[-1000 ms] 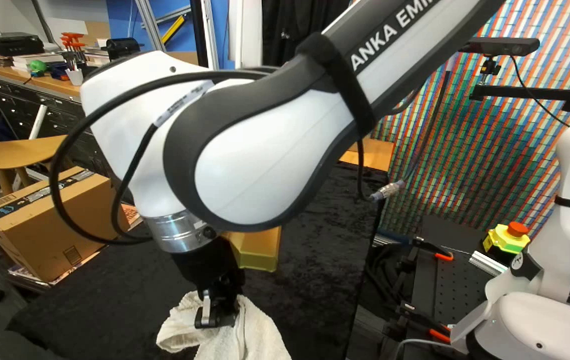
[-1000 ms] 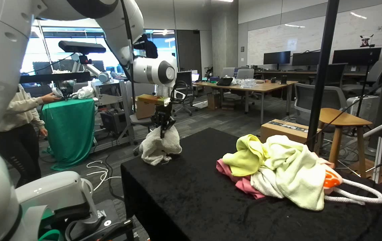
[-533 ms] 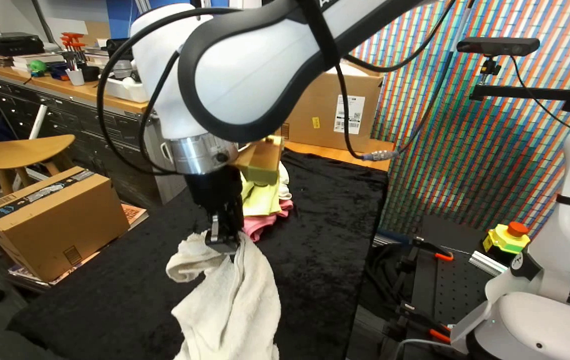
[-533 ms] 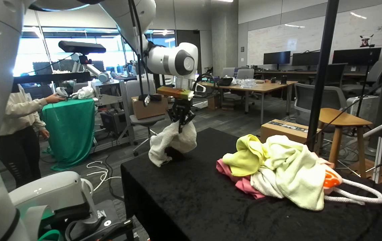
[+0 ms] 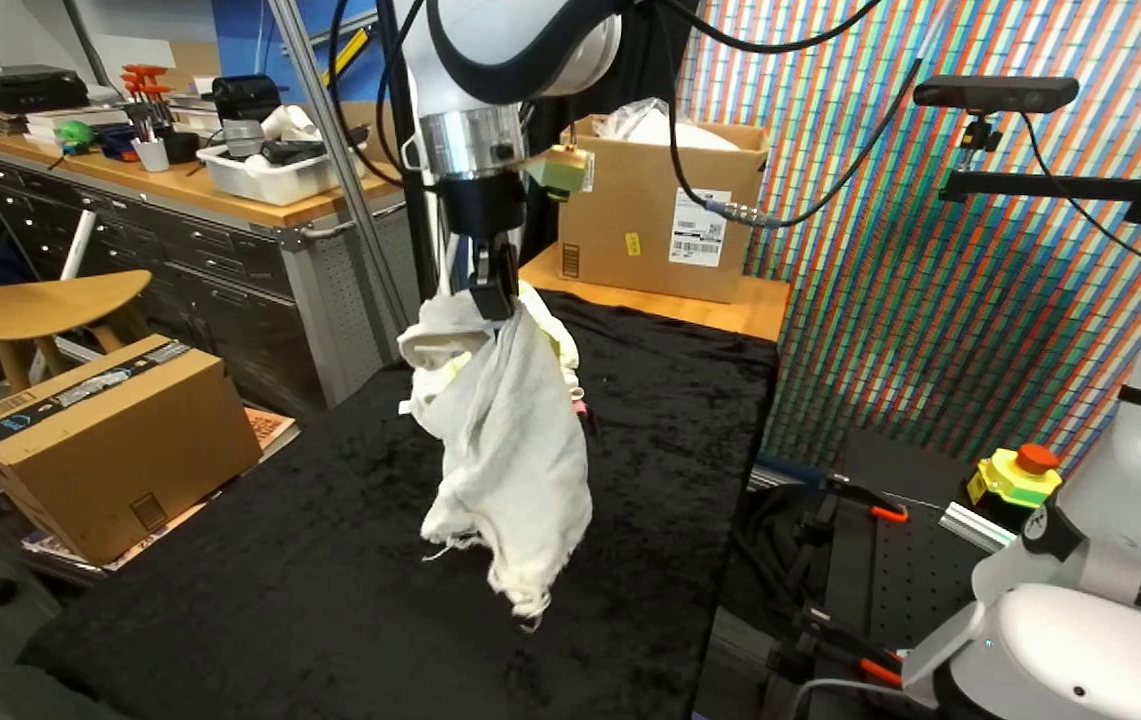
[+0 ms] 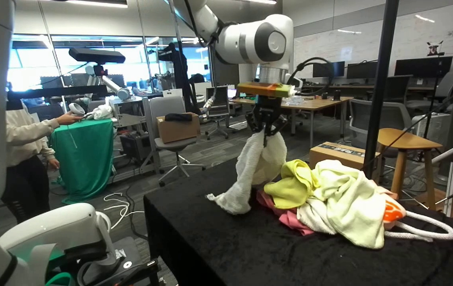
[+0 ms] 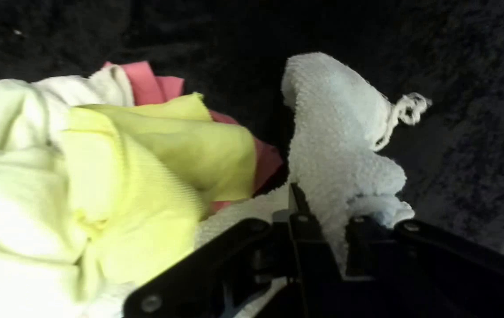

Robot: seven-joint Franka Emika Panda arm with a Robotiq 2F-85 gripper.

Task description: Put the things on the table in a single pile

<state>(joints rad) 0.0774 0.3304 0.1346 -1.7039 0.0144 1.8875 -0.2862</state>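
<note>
The gripper (image 6: pixel 265 138) is clenched on the white cloth (image 6: pixel 246 174), pinching a bunched fold near its upper part so that the rest hangs loose. In an exterior view the cloth hangs at mid-frame, just left of the pile (image 6: pixel 349 202), which sits right of centre on the black-topped table (image 6: pixel 218 238); whether the two touch, or the lowest end brushes the table, cannot be told. It looks like light, limp towelling — nothing to crush, and its rough nap should resist slipping. A gathered fold seems a sound place to hold; the frayed threads (image 5: pixel 530 603) at the lower tip would make a poor one and might trail on release.

Of the containers in an exterior view, the uncovered cardboard box (image 5: pixel 620 220) at upper middle holds what seems white and clear wrapping (image 5: pixel 680 134). The white tray (image 5: pixel 275 186) at upper left carries a grey cylinder (image 5: pixel 243 138) and odds and ends too small to name — and a white cup (image 5: pixel 150 154) further left has slim things (image 5: pixel 141 122) standing in it. The taped box (image 5: pixel 110 460) at left shows nothing of its contents.
</note>
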